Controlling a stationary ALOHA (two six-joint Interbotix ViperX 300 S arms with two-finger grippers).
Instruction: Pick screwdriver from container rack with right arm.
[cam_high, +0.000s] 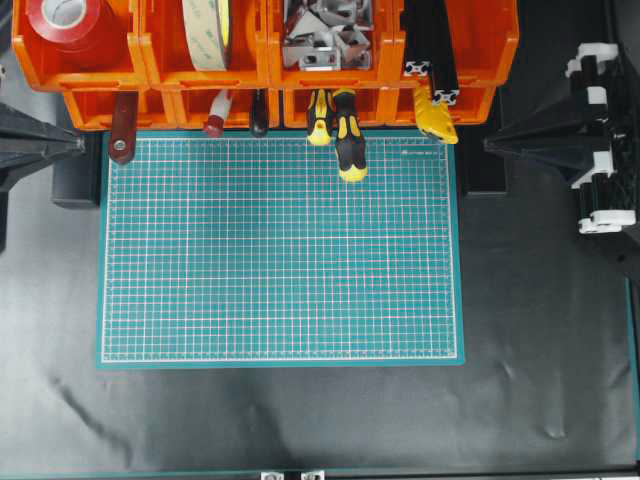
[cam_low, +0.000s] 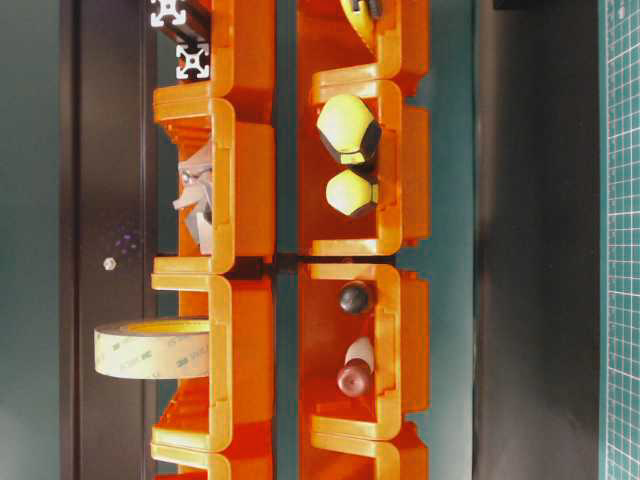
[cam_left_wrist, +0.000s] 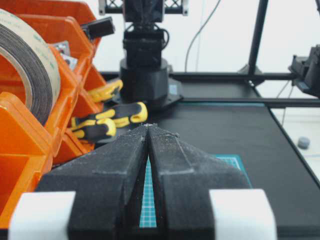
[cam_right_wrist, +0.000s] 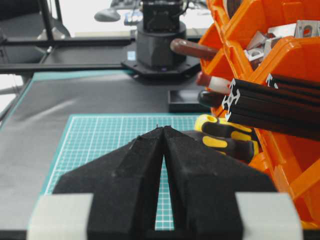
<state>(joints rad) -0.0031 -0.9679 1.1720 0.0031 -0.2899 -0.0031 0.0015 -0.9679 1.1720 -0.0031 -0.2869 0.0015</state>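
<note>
Your right gripper (cam_right_wrist: 163, 129) sits clenched, empty, parked well clear. The screwdriver (cam_high: 348, 140) juts from the container rack (cam_high: 265, 60) beside a yellower handle (cam_high: 320, 118); you could grab that 1 instead.

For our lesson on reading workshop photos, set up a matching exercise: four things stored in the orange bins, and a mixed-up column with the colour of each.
Things:
1. roll of tape, top left bin
2. screwdriver
3. aluminium bars
4. metal brackets

Colours:
A. black
B. silvery grey
C. red
D. black and yellow

Pairs: 1-C, 2-D, 3-A, 4-B
</note>
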